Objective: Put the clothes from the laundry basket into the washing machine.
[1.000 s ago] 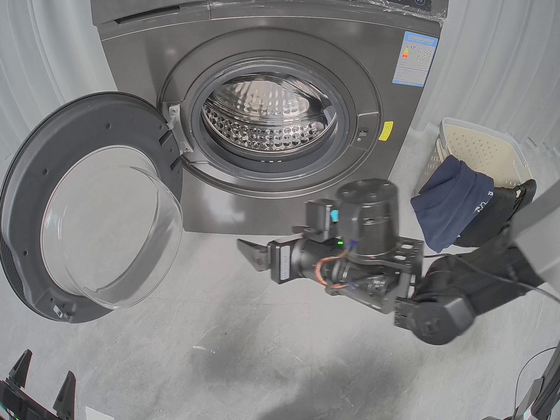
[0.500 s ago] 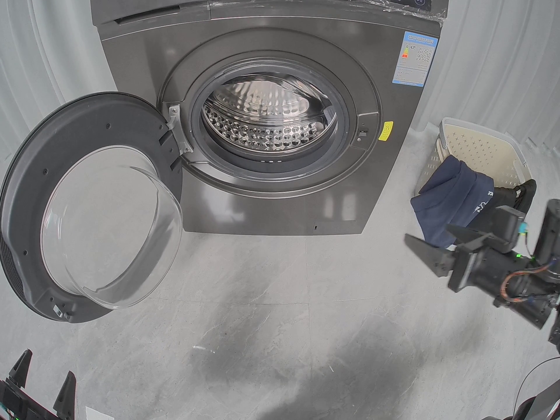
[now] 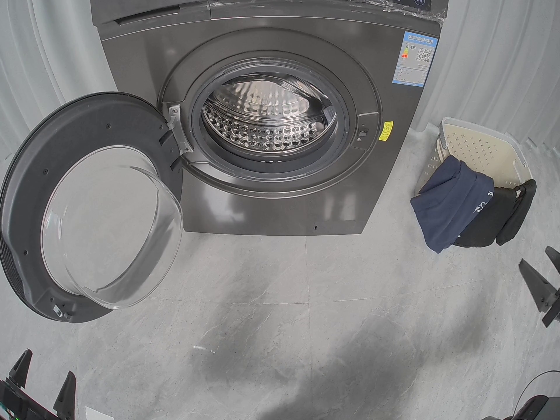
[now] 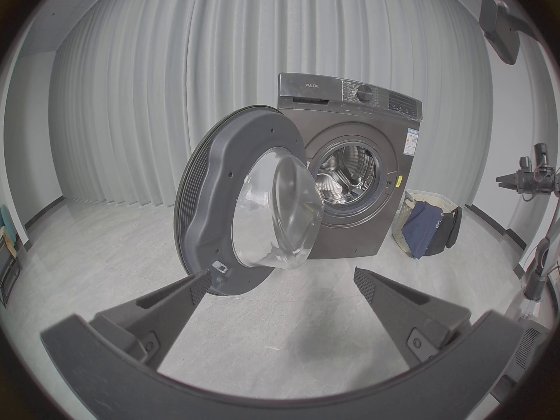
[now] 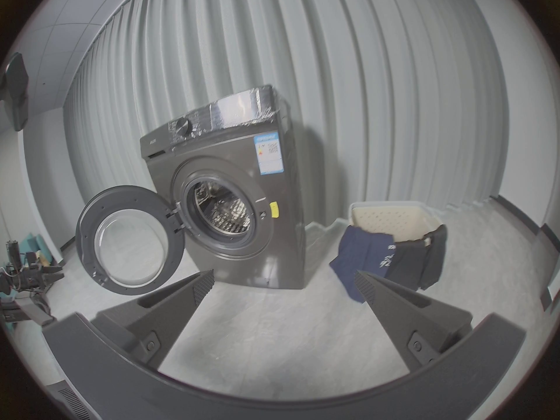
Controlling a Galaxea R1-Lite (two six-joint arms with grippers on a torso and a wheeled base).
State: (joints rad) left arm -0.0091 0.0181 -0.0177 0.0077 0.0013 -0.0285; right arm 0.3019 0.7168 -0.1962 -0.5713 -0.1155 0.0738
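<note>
The grey washing machine [image 3: 268, 100] stands with its round door [image 3: 87, 205] swung open to the left and a bare steel drum [image 3: 265, 118] behind it. To its right sits a cream laundry basket [image 3: 484, 147]; a navy garment [image 3: 452, 202] and a black garment [image 3: 496, 214] hang over its front rim. My right gripper [image 3: 535, 256] is at the right edge, just in front of the basket, open and holding nothing. In the right wrist view the basket [image 5: 396, 216] and navy garment [image 5: 361, 252] lie ahead of the open right gripper [image 5: 280, 298]. My left gripper [image 3: 48, 363] is low at the front left, open.
Pale tiled floor [image 3: 291, 322] stretches in front of the machine. The open door juts out over the floor at the left. A ribbed white curtain wall [image 3: 501, 48] runs behind the machine and the basket.
My right arm has swung from in front of the machine's lower panel across to the right edge near the basket, open throughout. The left gripper, clothes and door have not moved.
</note>
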